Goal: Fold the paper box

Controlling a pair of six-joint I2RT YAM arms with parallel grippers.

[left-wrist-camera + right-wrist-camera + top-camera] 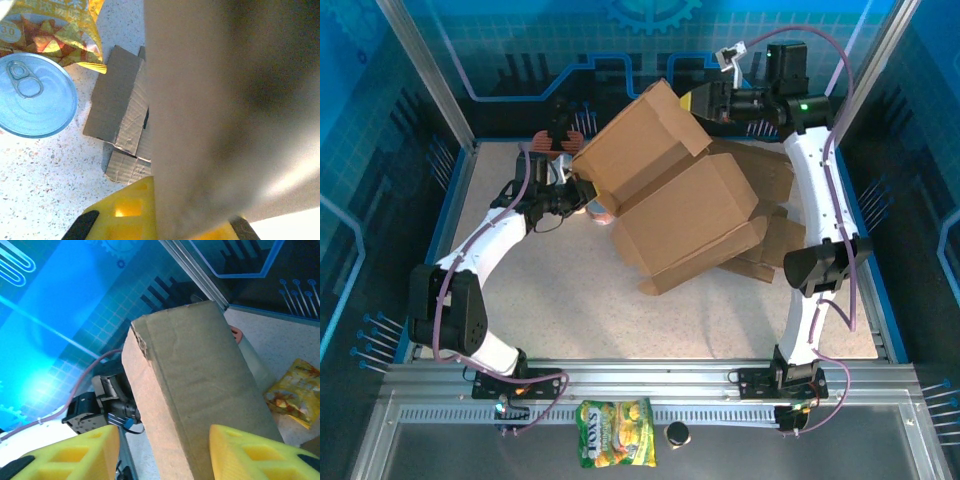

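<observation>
**Paper box held up by the left pincer above the surface**

The paper box (670, 200) hangs tilted over the middle of the surface (570, 310), its open flaps spread up and to the right. The left pincer (578, 190) is clamped tight on the box's left corner. In the left wrist view the cardboard wall runs straight out from its yellow fingers (130, 210). The right pincer (705, 102) sits at the top flap at the far right. Its jaws stand partly apart with the flap not gripped between them. In the right wrist view one finger (250, 452) lies against the cardboard and the other (75, 450) stands clear of it. Below the left pincer, a can (35, 95) stands beside flat cardboard pieces (120, 115) on the surface.
</observation>
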